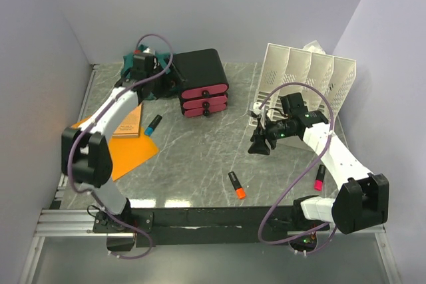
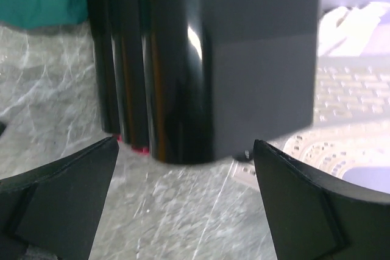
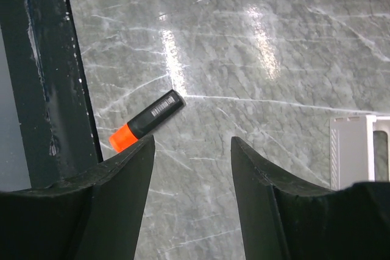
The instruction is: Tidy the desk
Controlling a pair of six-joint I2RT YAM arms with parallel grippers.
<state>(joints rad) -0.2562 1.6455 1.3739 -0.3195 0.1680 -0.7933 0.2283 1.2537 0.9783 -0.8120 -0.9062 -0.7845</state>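
Note:
The desk [image 1: 200,157] is grey-green marble with a black front rail. On it lie an orange-capped marker [image 1: 236,185], a blue-capped marker [image 1: 154,123], a pink-capped marker [image 1: 320,177], an orange sheet [image 1: 130,154] and a tan notebook [image 1: 130,122]. My left gripper [image 1: 141,66] is open and empty at the far left, beside the black drawer box [image 1: 202,82]; the box's side fills the left wrist view [image 2: 201,59]. My right gripper [image 1: 259,144] is open and empty above the desk's right middle. The orange-capped marker [image 3: 146,120] lies beyond its left fingertip.
A white slotted file rack [image 1: 303,81] stands at the back right. A teal object [image 1: 136,64] lies at the back left by the left gripper. Purple walls close the left, back and right sides.

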